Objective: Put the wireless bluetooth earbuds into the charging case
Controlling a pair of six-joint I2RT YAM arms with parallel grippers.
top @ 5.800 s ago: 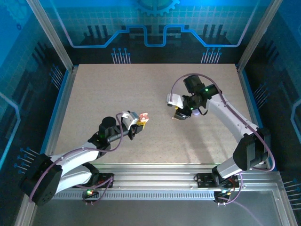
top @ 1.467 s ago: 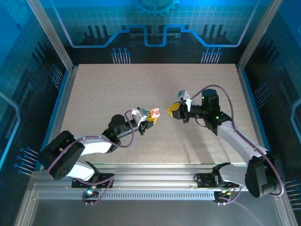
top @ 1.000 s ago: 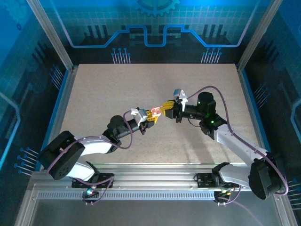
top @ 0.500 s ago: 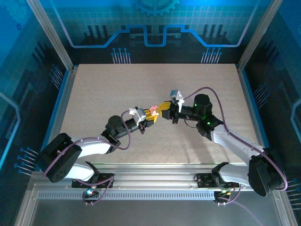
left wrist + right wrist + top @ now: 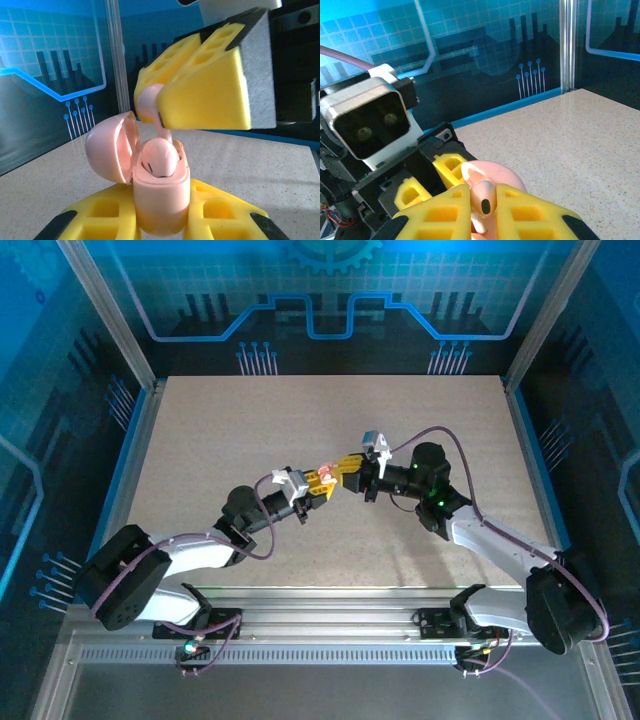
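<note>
While upright in the left pincer (image 5: 160,222), charging case (image 5: 161,197), earbud (image 5: 148,100) stem-down above.

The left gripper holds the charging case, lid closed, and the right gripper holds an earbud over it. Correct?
The lid is open, not closed, as the left wrist view shows: the left gripper holds the open charging case, the right gripper an earbud over it.

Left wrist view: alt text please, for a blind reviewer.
The left gripper holds an open pink plastic charging case upright, one pink earbud seated inside. Above it, the yellow-fingered right gripper pinches a second pink earbud, stem pointing down.
</note>
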